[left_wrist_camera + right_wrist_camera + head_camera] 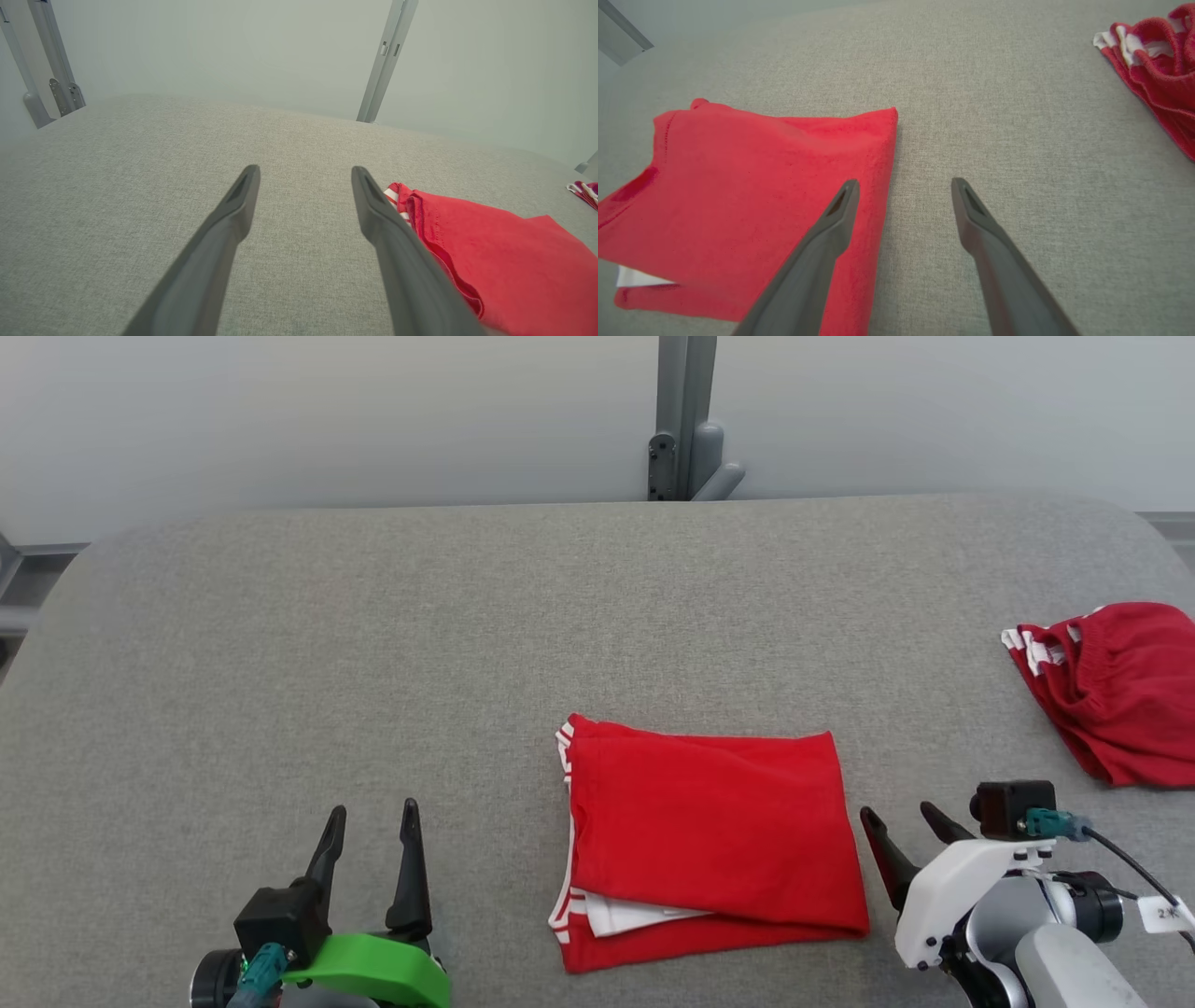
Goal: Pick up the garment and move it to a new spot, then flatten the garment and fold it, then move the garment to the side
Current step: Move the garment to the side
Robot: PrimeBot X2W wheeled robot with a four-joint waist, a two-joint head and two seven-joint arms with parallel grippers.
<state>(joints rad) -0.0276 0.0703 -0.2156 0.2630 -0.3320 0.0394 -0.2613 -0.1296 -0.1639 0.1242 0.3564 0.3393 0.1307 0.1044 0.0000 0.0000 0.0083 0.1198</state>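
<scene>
The folded red garment (pixel 714 840) lies flat on the grey desk (pixel 373 644), in the lower middle of the head view. It forms a rough rectangle with white-striped trim along its left edge. A white layer peeks out at its lower left corner, possibly a lining, though the view is too poor to say.

The left end effector (pixel 373 807) sits at the lower left of the frame, well apart from the garment, with its two dark fingers spread and nothing between them. In the left wrist view the bare desk shows between those fingers, and the garment lies at the lower right.

The right end effector (pixel 896 812) sits at the lower right, just beside the garment's right edge, its fingers likewise spread and empty. In the right wrist view one finger (pixel 831 233) overlaps the garment's edge.

A crumpled red cloth (pixel 1116 686) with white stripes lies at the right edge of the frame. A grey post (pixel 686 420) stands at the top centre.
</scene>
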